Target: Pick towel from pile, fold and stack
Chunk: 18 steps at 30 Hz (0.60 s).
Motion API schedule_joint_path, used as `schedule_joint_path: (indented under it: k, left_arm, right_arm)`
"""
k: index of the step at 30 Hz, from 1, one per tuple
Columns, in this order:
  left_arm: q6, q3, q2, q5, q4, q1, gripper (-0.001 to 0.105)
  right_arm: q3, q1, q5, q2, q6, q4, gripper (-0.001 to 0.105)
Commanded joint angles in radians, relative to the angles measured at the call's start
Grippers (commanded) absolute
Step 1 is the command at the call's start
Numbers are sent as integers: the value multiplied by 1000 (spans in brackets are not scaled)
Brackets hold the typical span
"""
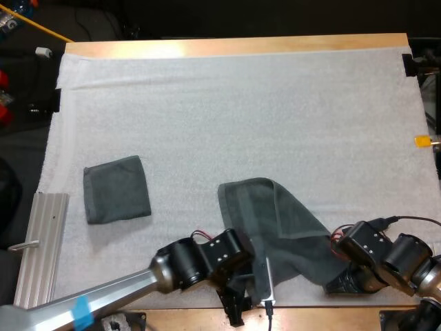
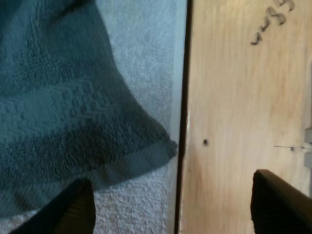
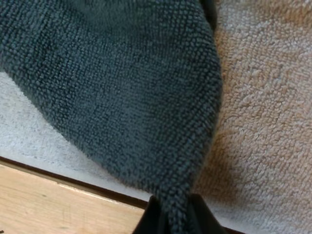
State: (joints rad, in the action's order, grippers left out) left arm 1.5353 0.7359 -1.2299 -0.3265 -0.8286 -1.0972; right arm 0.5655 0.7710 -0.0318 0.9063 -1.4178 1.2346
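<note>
high view, near edge of the white terry cloth mat (image 1: 241, 103) on the wooden table (image 1: 241, 47): a loose dark grey-green terry towel (image 1: 275, 221) lies flattened and skewed, one corner pointing toward the far side, its near side drawn out to the right, where my right gripper (image 1: 335, 286) meets it at the mat's edge. my left gripper (image 1: 244, 300) sits low at the towel's near left corner, right at the border of mat and wood. well apart to the left, a folded dark grey-green towel square (image 1: 117, 189) rests flat on the mat, and a ribbed grey metal rail (image 1: 41, 241) lies beside the mat's left edge. left wrist view: my left gripper (image 2: 170, 209) is released, its black fingers (image 2: 73, 209) spread wide, one by the hemmed edge of the loose towel (image 2: 58, 97) over the mat (image 2: 146, 48), the other out over the bare wood of the table (image 2: 234, 97); neither presses on the cloth. right wrist view: my right gripper (image 3: 175, 217) is clenched on a gathered tip of the loose towel (image 3: 122, 87), the cloth narrowing to a point between the two fingers, just over the mat (image 3: 263, 97) where it ends against the table (image 3: 48, 195).
</note>
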Motion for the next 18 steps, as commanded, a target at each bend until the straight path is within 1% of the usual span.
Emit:
schedule_joint_path:
  k: [1, 7, 18]
  left_arm:
    - [11, 1, -29, 13, 28, -5, 65]
    - [11, 1, -137, 9, 100, -5, 65]
    - [11, 1, -280, 9, 137, -5, 65]
  right_arm:
    - [8, 2, -7, -5, 4, 0, 0]
    - [8, 2, -7, -5, 4, 0, 0]
    - [8, 2, -7, -5, 8, 4, 0]
